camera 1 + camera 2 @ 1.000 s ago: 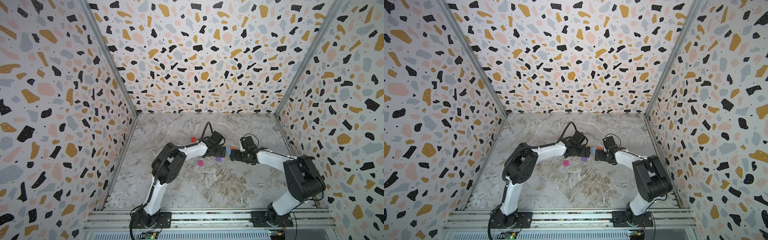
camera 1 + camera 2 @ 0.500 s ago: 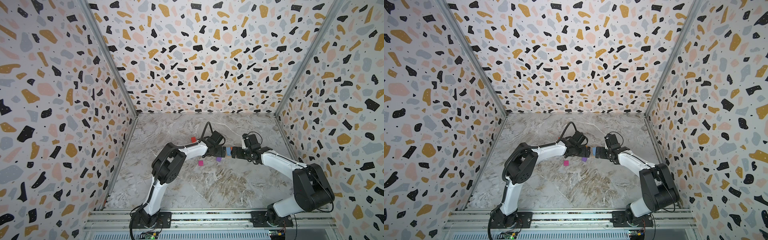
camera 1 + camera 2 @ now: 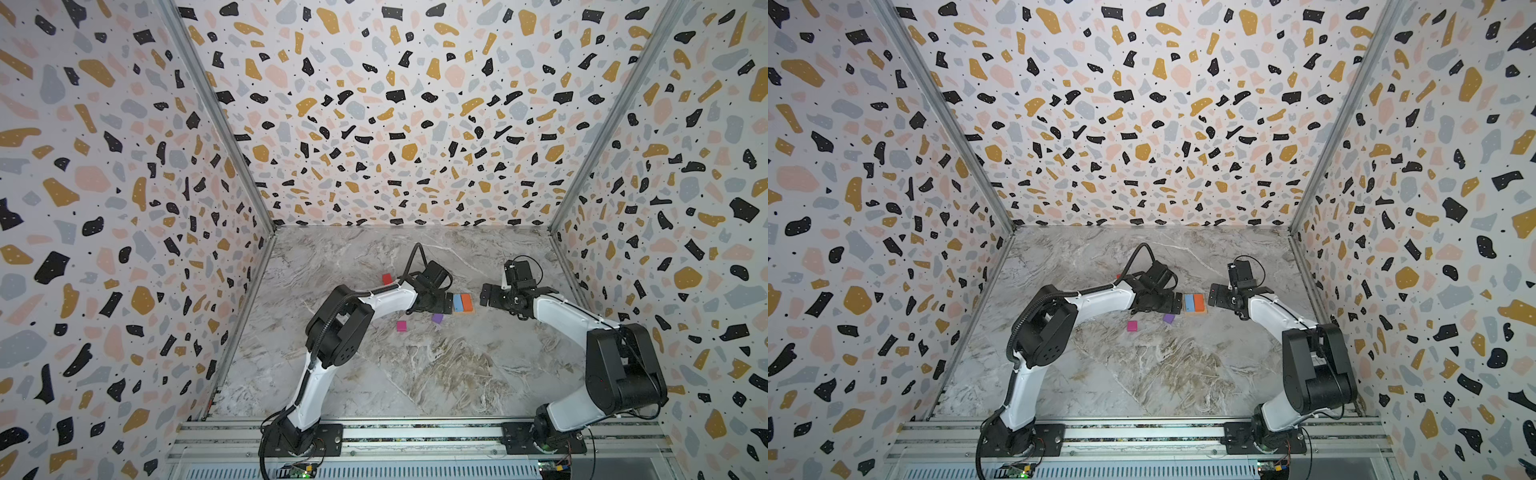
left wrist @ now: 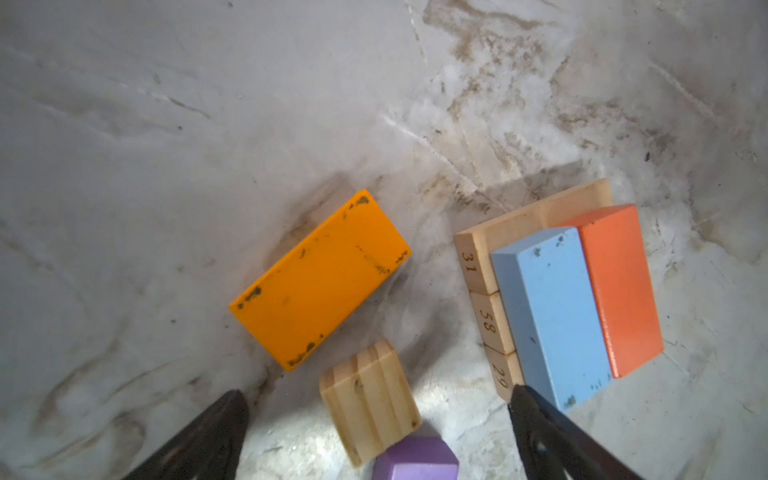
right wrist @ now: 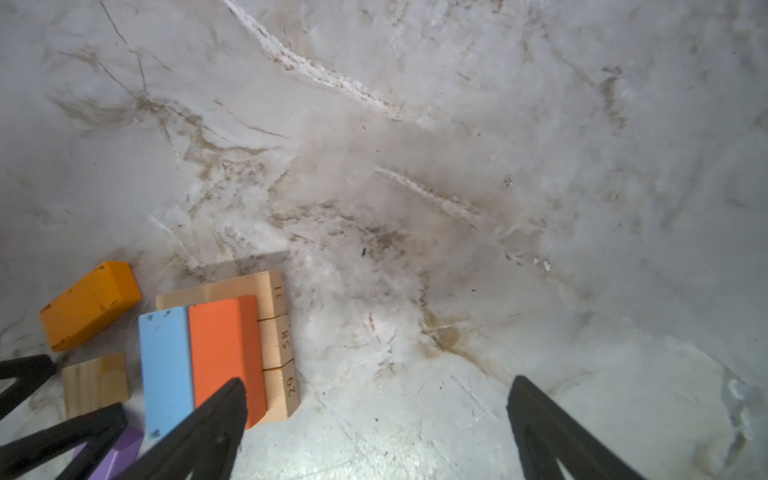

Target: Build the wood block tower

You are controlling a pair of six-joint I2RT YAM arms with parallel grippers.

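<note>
The tower (image 3: 462,302) (image 3: 1195,303) is three tan bars (image 4: 486,324) lying side by side, with a light blue block (image 4: 552,320) and an orange-red block (image 4: 619,286) across them. My left gripper (image 3: 448,302) (image 4: 376,395) stands open just left of it. A tan cube (image 4: 370,399) lies loose on the floor between its jaws, with a purple cube (image 4: 415,461) touching it and a yellow-orange bar (image 4: 320,278) just beyond. My right gripper (image 3: 487,295) (image 5: 378,383) is open and empty over bare floor, right of the tower (image 5: 224,345).
A red block (image 3: 387,279) lies behind the left forearm. A magenta block (image 3: 401,326) (image 3: 1132,326) and the purple cube (image 3: 437,318) (image 3: 1168,318) lie in front of it. Patterned walls enclose the marble floor (image 3: 415,374) on three sides.
My right gripper has drawn back to the right, away from the tower, and its arm has folded in. The left arm and the blocks have not moved.
</note>
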